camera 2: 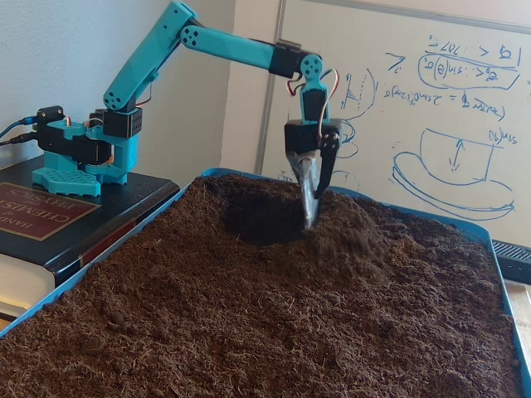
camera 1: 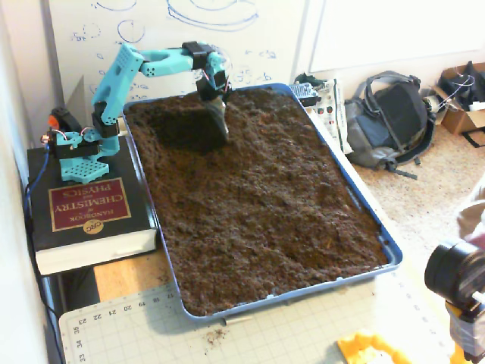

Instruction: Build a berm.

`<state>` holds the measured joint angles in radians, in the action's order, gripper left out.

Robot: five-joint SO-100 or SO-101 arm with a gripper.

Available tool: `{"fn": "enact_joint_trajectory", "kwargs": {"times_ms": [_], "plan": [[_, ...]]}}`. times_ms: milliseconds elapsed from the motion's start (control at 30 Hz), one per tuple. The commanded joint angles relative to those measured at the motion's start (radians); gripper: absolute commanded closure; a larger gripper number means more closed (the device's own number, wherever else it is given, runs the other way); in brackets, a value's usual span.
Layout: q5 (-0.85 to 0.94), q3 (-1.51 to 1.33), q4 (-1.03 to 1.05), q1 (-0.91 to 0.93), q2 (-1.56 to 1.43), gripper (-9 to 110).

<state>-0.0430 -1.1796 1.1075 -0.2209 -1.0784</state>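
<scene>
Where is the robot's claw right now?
The gripper points straight down into the soil at the far end of the blue tray, near the whiteboard. In both fixed views a dug-out hollow lies just to its left.

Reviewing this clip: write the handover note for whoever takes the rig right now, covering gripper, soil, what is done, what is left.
Gripper: pointing down, tips at the soil surface near the tray's far end; open or shut cannot be told.
Berm: only a low mound of loose soil beside the gripper, with a scooped hollow on its arm-base side.
Done: one small pile pushed up.
Left: lengthen and raise it into a ridge.
</scene>
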Motion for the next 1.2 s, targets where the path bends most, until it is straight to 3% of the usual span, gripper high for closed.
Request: {"fn": "enact_joint_trajectory", "kwargs": {"times_ms": [0, 233, 467, 733, 933, 1167], "plan": [[0.028, 0.091, -0.006, 0.021, -0.198, 101], [0.118, -0.083, 0.212, 0.118, -0.357, 101], [0.364, -0.307, 0.471, 0.426, -0.431, 101], [0.471, -0.551, 0.206, 0.644, -0.345, 101], [0.459, -0.655, 0.009, 0.644, -0.272, 101], [0.456, -0.719, -0.029, 0.577, -0.232, 101]]}}
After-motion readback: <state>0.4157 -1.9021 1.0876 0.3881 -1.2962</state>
